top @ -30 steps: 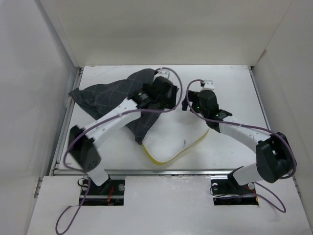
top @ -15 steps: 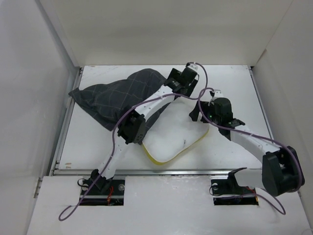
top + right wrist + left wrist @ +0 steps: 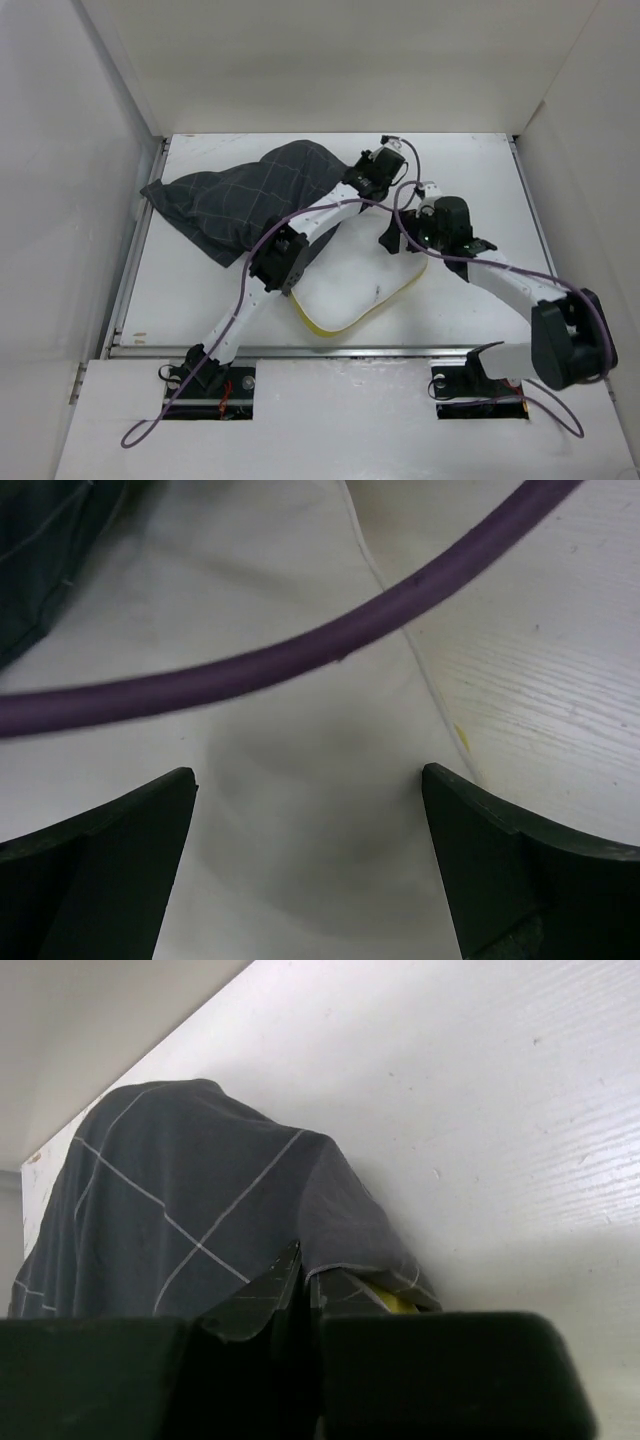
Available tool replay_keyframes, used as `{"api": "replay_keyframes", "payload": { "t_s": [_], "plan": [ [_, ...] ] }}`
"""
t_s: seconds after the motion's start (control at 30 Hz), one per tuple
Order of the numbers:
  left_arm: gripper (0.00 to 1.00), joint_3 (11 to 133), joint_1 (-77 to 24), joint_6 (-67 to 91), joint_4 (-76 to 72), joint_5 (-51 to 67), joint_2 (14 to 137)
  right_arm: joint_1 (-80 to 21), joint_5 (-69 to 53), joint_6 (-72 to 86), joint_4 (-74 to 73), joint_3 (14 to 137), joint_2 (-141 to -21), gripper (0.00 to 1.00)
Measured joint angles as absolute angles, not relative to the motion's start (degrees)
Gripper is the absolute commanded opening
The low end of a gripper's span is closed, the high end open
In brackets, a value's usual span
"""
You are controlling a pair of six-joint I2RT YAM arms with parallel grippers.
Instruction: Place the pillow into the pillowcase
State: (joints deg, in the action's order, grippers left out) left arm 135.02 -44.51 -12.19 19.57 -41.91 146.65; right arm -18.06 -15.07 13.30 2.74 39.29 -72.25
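The dark grey checked pillowcase (image 3: 245,195) lies at the back left, partly pulled over the far end of the white pillow (image 3: 350,285). The pillow's yellow band shows along its near edge. My left gripper (image 3: 366,180) is at the pillowcase's far right edge. In the left wrist view its jaws (image 3: 303,1262) are pinched together on the hem of the pillowcase (image 3: 200,1200), with a bit of yellow pillow (image 3: 396,1302) just inside. My right gripper (image 3: 402,238) hangs open over the pillow's right corner, and the pillow (image 3: 300,830) fills the space between its fingers (image 3: 150,820).
A purple cable (image 3: 250,670) crosses the right wrist view above the pillow. White walls enclose the table (image 3: 470,170) on the left, back and right. The left arm's elbow (image 3: 275,265) rests over the pillowcase's near edge.
My left arm has stretched out, carrying its gripper to the pillowcase's far right edge, where it shut on the hem. The right gripper shifted slightly nearer over the pillow and stayed open.
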Motion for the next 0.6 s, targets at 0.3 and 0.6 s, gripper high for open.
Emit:
{"api": "replay_keyframes", "payload": {
  "t_s": [0.3,0.6],
  "plan": [
    [0.00,136.0,-43.8,-11.5,18.0,-37.3,146.5,-18.1,-24.5,9.8,10.0,47.2,-91.9,0.00],
    [0.00,132.5,-43.2,-10.3,23.5,-21.4,135.6,-18.6,-32.8,11.2,24.9,43.3,-87.4,0.00]
  ]
}}
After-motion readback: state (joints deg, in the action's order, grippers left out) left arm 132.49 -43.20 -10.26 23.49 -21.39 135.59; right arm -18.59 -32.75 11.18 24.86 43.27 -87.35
